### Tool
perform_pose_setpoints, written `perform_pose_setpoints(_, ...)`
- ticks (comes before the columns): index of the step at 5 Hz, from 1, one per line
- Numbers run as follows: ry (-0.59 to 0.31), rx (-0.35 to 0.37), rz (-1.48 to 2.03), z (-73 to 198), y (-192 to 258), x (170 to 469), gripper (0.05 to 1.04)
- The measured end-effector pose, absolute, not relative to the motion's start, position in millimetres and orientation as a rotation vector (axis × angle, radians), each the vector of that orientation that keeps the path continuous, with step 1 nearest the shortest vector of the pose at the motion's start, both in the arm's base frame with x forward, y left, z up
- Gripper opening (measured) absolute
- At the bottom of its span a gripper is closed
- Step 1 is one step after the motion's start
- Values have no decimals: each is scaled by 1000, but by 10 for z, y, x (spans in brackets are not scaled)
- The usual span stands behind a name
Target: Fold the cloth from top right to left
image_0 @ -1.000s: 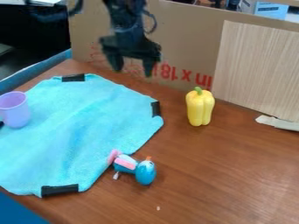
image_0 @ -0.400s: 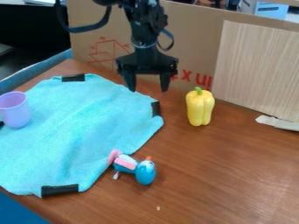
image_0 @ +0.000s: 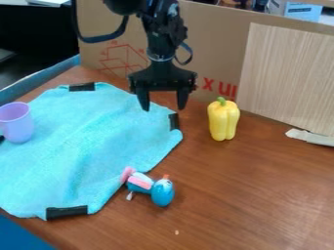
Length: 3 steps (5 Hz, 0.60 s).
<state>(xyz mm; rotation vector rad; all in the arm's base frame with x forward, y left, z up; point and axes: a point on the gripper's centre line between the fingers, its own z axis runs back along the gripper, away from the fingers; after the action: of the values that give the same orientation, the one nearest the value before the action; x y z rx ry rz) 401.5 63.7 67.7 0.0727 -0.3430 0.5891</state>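
The black gripper point(image_0: 163, 108) hangs in the upper middle of the camera view, open, its two fingers pointing down with nothing between them. It is above the upper right edge of the blue cloth point(image_0: 88, 146), near the black clip point(image_0: 174, 121) on that edge. Spread flat over the left of the table, the cloth also has black clips at its top and bottom edges. I cannot tell whether the fingertips touch the cloth.
A purple cup point(image_0: 17, 123) stands on the cloth's left part. Right of the cloth is a yellow pepper point(image_0: 223, 119). A blue and pink toy point(image_0: 151, 187) lies at the cloth's lower right edge. Cardboard point(image_0: 215, 39) and a wooden board point(image_0: 287, 73) stand behind the table point(image_0: 248, 195).
The gripper has come down and to the right from above the back of the table, then lower and slightly left, closer to the cloth's upper right edge. The cloth and other objects have not moved.
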Motion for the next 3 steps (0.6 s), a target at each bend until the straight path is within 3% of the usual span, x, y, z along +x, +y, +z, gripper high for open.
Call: perform_pose_setpoints(3,-249,28,679,447,765,4014,1001)
